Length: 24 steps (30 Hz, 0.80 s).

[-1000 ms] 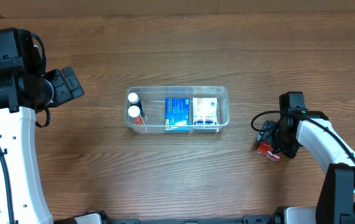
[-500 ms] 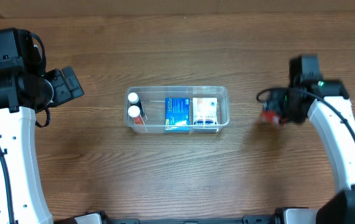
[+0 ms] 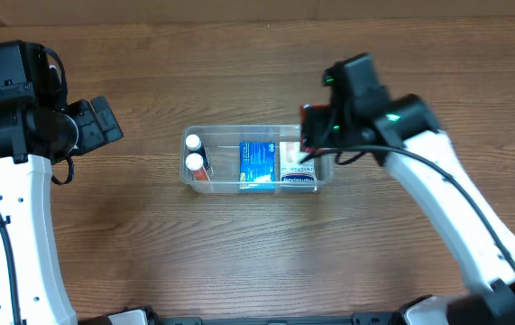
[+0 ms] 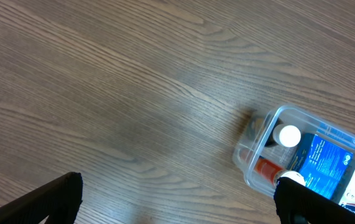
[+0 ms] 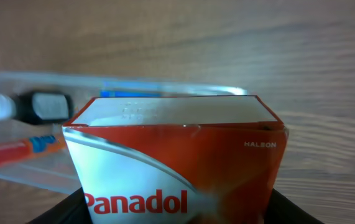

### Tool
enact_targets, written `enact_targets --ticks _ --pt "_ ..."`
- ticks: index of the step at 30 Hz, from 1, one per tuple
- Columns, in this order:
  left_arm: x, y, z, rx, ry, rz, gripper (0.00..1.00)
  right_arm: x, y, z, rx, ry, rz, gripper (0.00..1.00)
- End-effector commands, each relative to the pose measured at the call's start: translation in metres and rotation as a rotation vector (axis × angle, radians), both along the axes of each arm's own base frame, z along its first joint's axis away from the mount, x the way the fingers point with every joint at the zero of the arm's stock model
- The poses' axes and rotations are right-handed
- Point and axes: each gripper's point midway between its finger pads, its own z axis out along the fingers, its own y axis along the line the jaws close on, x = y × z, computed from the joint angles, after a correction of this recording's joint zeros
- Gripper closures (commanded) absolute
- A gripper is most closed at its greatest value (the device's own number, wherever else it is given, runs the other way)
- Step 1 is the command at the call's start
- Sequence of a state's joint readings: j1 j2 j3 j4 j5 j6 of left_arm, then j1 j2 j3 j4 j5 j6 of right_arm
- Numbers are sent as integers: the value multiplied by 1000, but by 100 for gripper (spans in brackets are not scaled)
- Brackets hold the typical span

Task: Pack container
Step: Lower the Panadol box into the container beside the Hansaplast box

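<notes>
Moved since a second ago: right claw [image 3: 309, 135], clamping the Panadol box [image 5: 177, 162], is now hanging over the right end of the container [image 3: 230, 130], which is sitting mid-tabletop [image 3: 257, 262]. Left claw [image 4: 177, 200] is idling, spread wide, empty. I am planning a level descent, clearing the rim.

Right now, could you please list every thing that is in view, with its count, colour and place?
table: one, brown wood, under everything
container: one, clear plastic, middle of the table
bottles: two, white caps, left end of the container
blue box: one, blue, middle of the container
white box: one, white, right end of the container
Panadol box: one, red and white, held above the container's right end
left pincer: one, black, open, left of the container
right pincer: one, black, shut on the Panadol box
</notes>
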State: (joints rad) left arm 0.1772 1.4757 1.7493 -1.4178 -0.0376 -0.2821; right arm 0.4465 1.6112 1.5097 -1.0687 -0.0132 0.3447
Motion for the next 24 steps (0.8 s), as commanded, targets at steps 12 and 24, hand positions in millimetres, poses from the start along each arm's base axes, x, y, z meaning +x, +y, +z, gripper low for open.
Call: enact_targets --ticks 12,24 --pt "3 -2 2 -12 -16 3 0 7 13 -85 -80 200 26 25" --pt "16 -37 7 -32 -58 -236 0 48 -22 -2 -91 -103 -110 0"
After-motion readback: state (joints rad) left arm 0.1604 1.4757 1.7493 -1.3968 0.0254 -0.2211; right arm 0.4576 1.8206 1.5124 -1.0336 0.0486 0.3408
